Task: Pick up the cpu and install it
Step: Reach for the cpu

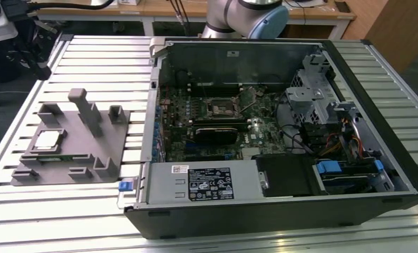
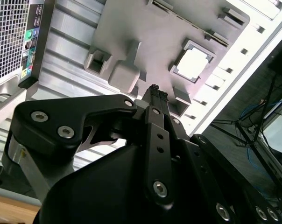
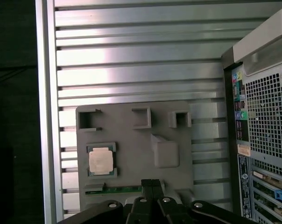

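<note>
- Exterior view: cpu (image 1: 48, 138) lies flat in the grey holder (image 1: 61, 176).
- Gripper (image 3: 150, 183) hovers near it, pressed together and empty.
- Not yet a good approach, I judge: centre off to one side of the chip.

On the table (image 1: 89, 58), toward the exterior view's left: holder plate (image 1: 69, 150), with the cpu (image 1: 48, 139) lying flat in a pocket on it. Near it, toward the exterior view's right: computer case (image 1: 279, 216), on its side, open on top. Inside the case: board (image 1: 269, 124) on the floor, socket (image 1: 222, 107) on the board, power box (image 1: 202, 182) along the near wall, drive cage (image 1: 314, 89) at the exterior view's right. Behind the case: arm (image 1: 248, 16).
</note>
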Robot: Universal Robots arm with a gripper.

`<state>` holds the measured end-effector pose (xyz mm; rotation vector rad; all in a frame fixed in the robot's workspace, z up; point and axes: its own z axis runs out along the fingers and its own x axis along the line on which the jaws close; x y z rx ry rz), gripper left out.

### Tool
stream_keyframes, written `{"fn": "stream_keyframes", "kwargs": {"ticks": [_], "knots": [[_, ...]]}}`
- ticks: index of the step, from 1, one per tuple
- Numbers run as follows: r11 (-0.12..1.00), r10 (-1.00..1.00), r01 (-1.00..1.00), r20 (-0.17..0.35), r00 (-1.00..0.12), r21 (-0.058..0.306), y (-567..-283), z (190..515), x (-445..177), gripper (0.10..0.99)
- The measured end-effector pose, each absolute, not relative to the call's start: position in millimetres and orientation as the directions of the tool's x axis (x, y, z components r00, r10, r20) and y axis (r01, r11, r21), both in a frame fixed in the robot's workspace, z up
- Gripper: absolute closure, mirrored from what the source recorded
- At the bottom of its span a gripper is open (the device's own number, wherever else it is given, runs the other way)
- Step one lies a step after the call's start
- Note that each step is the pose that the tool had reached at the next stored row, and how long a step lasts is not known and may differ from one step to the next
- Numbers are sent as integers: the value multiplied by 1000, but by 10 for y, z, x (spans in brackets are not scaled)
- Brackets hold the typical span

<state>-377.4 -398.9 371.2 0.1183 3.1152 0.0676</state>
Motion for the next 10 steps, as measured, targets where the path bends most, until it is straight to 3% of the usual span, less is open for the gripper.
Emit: {"fn": "stream_keyframes", "kwargs": {"ticks": [10], "knots": [[996, 76, 75, -21, -997, 44, -3989, 3700, -3930, 980]]}}
